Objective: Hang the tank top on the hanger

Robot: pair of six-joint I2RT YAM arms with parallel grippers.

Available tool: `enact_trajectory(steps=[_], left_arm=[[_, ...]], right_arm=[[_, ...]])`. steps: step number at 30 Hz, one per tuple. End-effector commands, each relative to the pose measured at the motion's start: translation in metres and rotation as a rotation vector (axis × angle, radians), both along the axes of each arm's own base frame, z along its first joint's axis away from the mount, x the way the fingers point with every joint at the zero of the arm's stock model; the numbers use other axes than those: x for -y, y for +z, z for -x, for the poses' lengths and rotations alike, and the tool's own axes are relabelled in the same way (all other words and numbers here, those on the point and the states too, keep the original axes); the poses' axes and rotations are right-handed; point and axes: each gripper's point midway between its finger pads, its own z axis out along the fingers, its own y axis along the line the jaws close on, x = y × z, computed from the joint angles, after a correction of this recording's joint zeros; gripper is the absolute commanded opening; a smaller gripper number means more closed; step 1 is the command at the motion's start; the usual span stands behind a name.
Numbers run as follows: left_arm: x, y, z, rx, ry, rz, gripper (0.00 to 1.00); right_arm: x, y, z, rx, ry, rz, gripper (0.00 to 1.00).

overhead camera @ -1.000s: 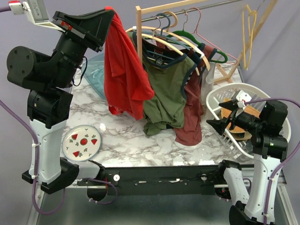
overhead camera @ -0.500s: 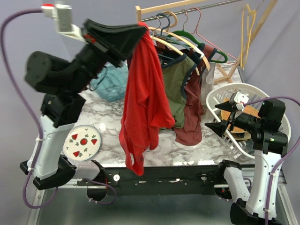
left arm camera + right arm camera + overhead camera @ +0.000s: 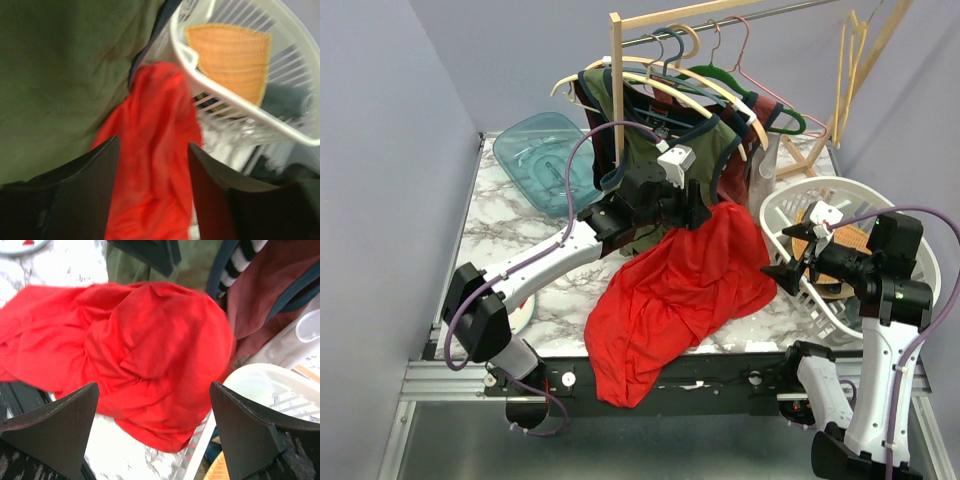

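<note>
Top camera is crisp, even soft light, hardly any shadows on the marble table [image 3: 510,235]. Left wrist shot is smeared with blur, red top [image 3: 150,165] and white basket [image 3: 235,107] both mushy. Right wrist one's bright, slightly soft toward the edges.

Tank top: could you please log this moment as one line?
tank top heaped on table | hanger bare | left fingers open | right fingers open
</note>
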Motion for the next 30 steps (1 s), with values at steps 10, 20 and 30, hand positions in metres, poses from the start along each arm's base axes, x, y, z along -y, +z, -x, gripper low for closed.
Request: enact_trajectory(steps=[10, 20, 30], left_arm=[[-0.106, 0.053, 0.032, 0.339, 0.091, -0.181, 0.99], [-0.172, -0.104, 0.110, -0.250, 0.255, -0.227, 0.93], [-0.197, -0.180, 0.172, -0.528, 0.244, -0.320, 0.86]], right_arm=[[-0.049, -0.089, 0.034, -0.169, 0.496, 0.152, 0.99], [-0.136, -0.191, 0.044, -0.220, 0.686, 0.470, 0.93], [-0.148, -0.249, 0.055, -0.393, 0.653, 0.608, 0.73]])
